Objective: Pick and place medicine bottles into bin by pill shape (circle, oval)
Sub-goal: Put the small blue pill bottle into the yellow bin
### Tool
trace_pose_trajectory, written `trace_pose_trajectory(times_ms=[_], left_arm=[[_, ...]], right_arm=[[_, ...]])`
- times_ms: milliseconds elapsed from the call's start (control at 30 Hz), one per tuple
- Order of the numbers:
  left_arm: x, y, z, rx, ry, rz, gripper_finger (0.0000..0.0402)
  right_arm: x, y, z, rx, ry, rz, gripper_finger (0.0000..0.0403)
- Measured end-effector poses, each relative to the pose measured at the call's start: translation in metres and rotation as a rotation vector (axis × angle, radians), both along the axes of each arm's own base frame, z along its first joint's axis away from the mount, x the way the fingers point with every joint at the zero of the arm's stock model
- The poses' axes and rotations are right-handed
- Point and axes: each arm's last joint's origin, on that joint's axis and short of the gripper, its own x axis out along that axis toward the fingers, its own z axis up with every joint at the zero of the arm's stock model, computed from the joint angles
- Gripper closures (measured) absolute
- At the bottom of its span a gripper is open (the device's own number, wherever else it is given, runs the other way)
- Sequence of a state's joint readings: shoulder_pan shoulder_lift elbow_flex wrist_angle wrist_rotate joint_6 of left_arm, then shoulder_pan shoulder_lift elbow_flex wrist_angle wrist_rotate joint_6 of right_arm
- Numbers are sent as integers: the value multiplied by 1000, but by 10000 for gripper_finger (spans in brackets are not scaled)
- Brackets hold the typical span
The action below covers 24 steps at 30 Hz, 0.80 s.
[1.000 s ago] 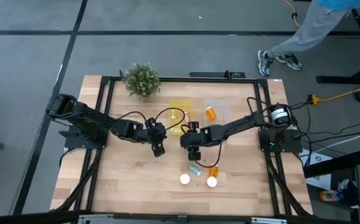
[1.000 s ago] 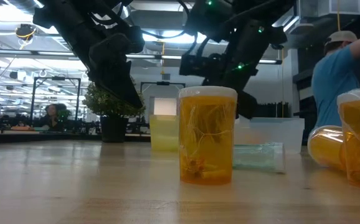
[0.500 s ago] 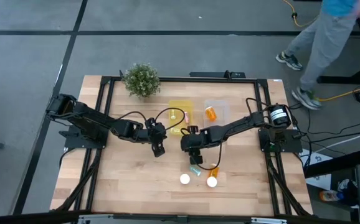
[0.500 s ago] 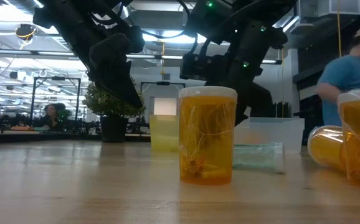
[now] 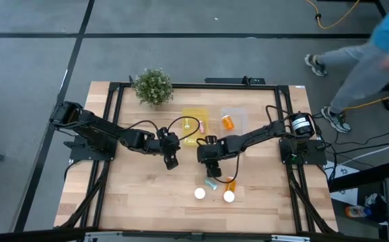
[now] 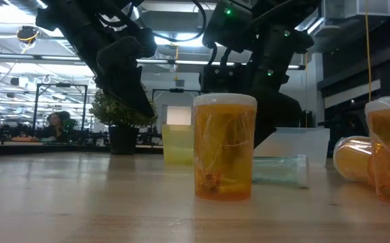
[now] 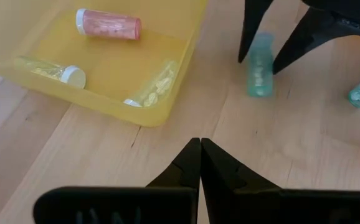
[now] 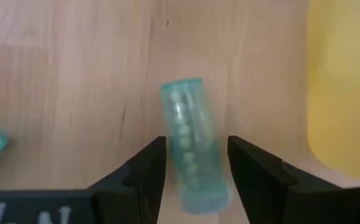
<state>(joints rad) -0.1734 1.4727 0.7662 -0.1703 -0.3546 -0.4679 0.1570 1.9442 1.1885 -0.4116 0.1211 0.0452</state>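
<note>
A teal vial (image 8: 189, 146) lies on its side on the wooden table. My right gripper (image 8: 197, 143) is open, with one finger on each side of the vial and a gap showing at both; it also shows in the left wrist view (image 7: 261, 59). In the high view my right gripper (image 5: 210, 163) hides this vial. A second teal vial (image 5: 211, 183) lies nearer the front edge. My left gripper (image 7: 200, 146) is shut and empty at mid-table (image 5: 171, 160).
The yellow bin (image 5: 193, 124) holds a pink vial (image 7: 108, 23) and two cream vials (image 7: 49, 68). The clear bin (image 5: 235, 115) holds an orange bottle (image 5: 228, 122). Two orange bottles (image 5: 199, 193) (image 5: 229, 196) stand in front and one (image 5: 231, 183) lies there. A plant (image 5: 153, 86) stands far left.
My right gripper has come down and a little toward the near edge, over the teal vial, and its open fingers now stand on either side of it. Beyond the table's far right, a person has walked to the right.
</note>
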Motion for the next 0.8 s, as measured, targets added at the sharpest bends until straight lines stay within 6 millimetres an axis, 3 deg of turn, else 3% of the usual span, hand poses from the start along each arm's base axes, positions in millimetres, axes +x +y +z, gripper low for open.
trace_pose_trajectory(times_ms=[433, 800], left_arm=[[0, 0, 0, 0, 0, 0, 398], [0, 0, 0, 0, -1, 0, 398]], right_arm=[[0, 0, 3, 26, -1, -59, 307], [11, 1, 52, -77, -141, 36, 296]])
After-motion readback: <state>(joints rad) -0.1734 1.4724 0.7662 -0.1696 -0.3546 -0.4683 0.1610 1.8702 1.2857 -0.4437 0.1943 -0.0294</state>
